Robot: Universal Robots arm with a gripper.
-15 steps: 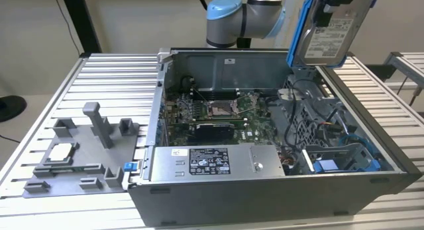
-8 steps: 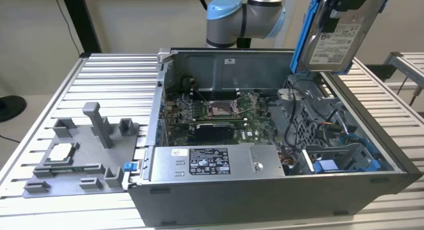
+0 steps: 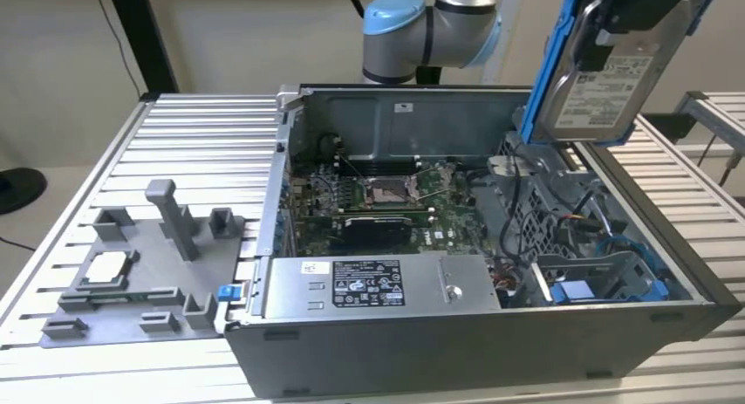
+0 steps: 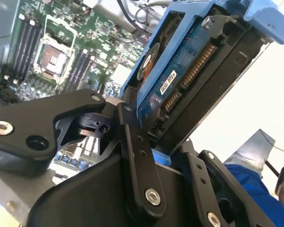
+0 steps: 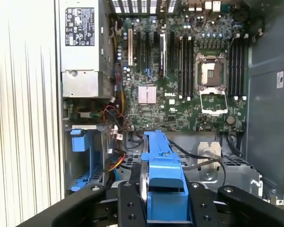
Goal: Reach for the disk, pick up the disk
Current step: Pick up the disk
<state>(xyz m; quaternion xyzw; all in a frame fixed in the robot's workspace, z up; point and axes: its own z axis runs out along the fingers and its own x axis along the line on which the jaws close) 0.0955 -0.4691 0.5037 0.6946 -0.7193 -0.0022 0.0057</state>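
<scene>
Black end effector (image 4: 146, 142) grips the blue-framed, white-labelled silver disk (image 3: 605, 81) upright.

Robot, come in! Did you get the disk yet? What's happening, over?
Gripper shut on the disk. Disk lifted clear above the open computer case, blue bracket around it. Nothing in the way.

The scene is viewed in the exterior view from above and in front, at some distance, with the open computer case (image 3: 466, 247) taken in whole on the slatted surface (image 3: 198, 142) and the arm at about 12 o'clock. In the first wrist view the case interior is looked straight down upon, the motherboard (image 5: 180, 71) being seen from well above. In the second wrist view the disk (image 4: 189, 71) is seen very close, obliquely; the motherboard (image 4: 61, 52) is shared by all views
</scene>
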